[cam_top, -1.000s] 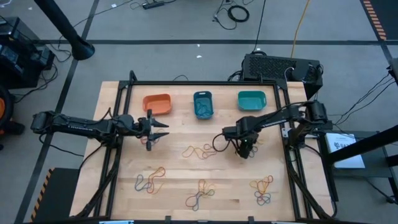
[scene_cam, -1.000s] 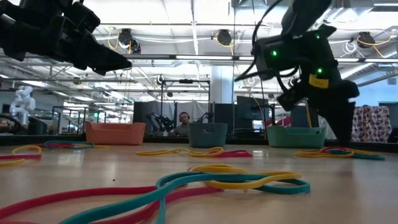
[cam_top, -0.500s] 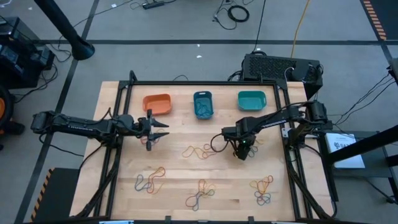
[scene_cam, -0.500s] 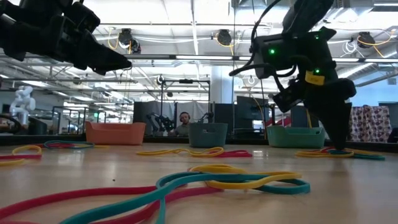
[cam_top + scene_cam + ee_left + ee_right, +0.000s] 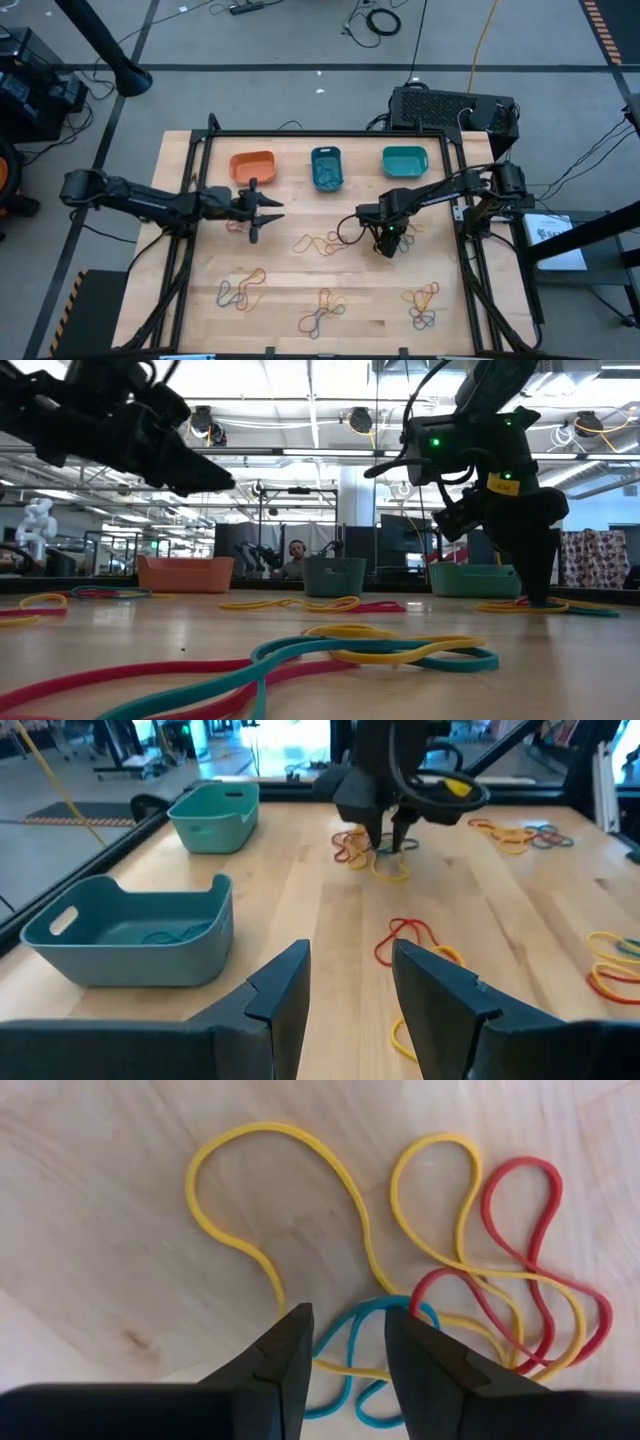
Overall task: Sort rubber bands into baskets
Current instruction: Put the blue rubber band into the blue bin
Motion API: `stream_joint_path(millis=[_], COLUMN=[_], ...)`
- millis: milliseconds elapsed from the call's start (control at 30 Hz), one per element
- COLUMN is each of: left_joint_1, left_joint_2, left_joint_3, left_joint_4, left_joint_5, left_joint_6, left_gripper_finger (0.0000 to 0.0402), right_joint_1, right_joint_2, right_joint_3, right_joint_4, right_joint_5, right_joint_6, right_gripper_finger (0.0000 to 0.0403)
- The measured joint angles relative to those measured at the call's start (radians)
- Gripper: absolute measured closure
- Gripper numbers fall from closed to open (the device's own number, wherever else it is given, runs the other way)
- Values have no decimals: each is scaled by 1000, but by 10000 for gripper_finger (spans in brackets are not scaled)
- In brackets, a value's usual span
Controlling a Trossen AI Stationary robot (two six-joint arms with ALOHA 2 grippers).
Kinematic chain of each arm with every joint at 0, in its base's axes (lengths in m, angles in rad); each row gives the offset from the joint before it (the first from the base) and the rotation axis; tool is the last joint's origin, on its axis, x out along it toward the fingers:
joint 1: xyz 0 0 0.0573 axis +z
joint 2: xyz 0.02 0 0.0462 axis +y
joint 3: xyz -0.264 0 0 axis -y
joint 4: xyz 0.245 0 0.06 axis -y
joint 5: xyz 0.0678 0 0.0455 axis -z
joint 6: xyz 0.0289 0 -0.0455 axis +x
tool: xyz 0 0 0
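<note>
Three baskets stand in a row at the far side: orange (image 5: pixel 252 166), blue (image 5: pixel 326 167) with bands inside, teal (image 5: pixel 405 160). Rubber bands lie in loose tangles on the table. My right gripper (image 5: pixel 388 243) points down, open, with its tips at the table (image 5: pixel 540 598). A blue band's loop (image 5: pixel 372 1306) lies between its fingers, tangled with yellow (image 5: pixel 300 1160) and red (image 5: pixel 530 1210) bands. My left gripper (image 5: pixel 264 210) is open and empty, held above the table just in front of the orange basket; its wrist view (image 5: pixel 350 990) looks toward the right arm. My right gripper comes from above, pointing down, with one finger (image 5: pixel 275 1355) on each side of the blue band's loop (image 5: pixel 345 1335), which lies flat on the table. Whether the fingers touch the band, I cannot tell.
More band tangles lie at the table's middle (image 5: pixel 320 243), near left (image 5: pixel 240 290), near middle (image 5: pixel 322 312), near right (image 5: pixel 425 305) and under my left gripper (image 5: pixel 237 226). A black frame (image 5: pixel 320 134) borders the table. A person shows far off in the room (image 5: pixel 296 555).
My right gripper has come down onto the band tangle, its tips now at the table, and shifted a little toward the left. My left gripper has moved toward the table's right edge, staying open above the table.
</note>
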State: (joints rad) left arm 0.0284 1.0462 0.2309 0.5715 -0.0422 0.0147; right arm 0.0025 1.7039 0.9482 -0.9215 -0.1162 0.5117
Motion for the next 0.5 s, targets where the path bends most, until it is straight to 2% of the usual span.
stream_joint_path(millis=[200,500], left_joint_1=[0,1], left_joint_2=[134,251], left_joint_3=[55,102], left_joint_4=[-1,-5], left_joint_5=[0,-1], left_joint_6=[1,47], left_gripper_finger=[249,249], right_joint_1=[0,-17], right_joint_2=[0,-4], right_joint_3=[-15,-68], right_joint_4=[0,50], right_joint_5=[8,-29], right_joint_6=[0,-36], right_gripper_finger=[293,348])
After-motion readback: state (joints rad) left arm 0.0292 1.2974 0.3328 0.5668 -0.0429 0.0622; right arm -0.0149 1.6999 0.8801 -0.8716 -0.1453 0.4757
